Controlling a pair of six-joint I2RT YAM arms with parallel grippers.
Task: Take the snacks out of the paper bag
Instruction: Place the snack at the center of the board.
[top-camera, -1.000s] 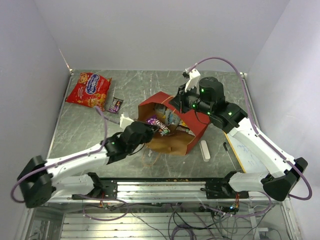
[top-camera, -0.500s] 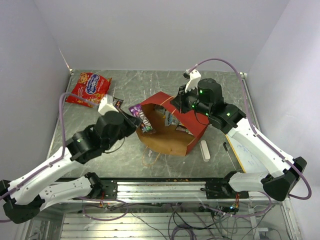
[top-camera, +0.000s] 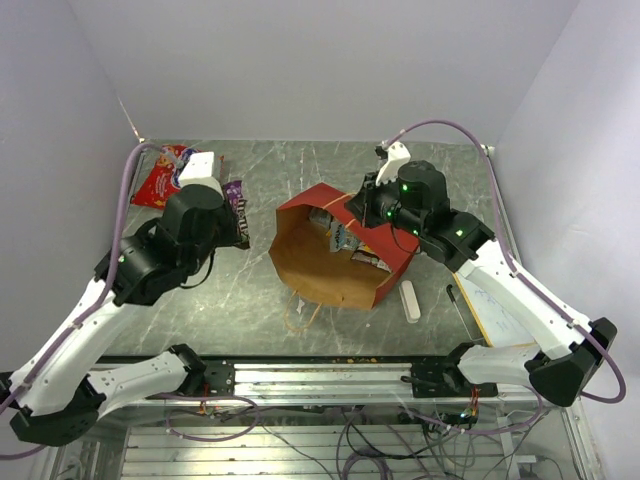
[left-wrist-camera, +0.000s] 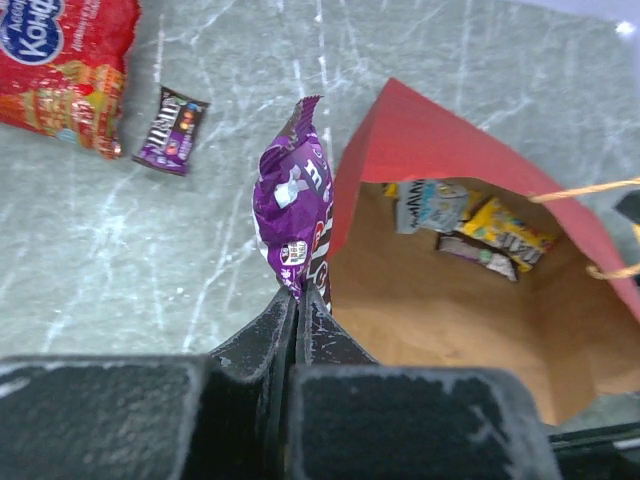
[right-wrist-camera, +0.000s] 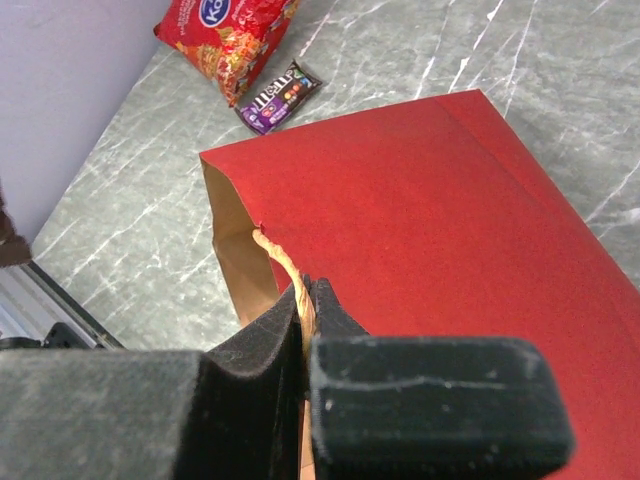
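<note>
pinching the light, crinkly purple candy pack (left-wrist-camera: 292, 200) by its edge, left gripper (left-wrist-camera: 298, 293) is closed; right gripper (right-wrist-camera: 303, 290) grips the paper bag (right-wrist-camera: 420, 200).

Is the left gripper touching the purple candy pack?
Touching. The left wrist view shows the left gripper shut on the lower edge of the purple candy pack.

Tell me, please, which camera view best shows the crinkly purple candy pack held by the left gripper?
The left wrist view: the crinkly purple candy pack stands mid-frame, pinched at its lower end by the left gripper. The top external view shows only a purple sliver beside the arm; the right wrist view misses it.
</note>
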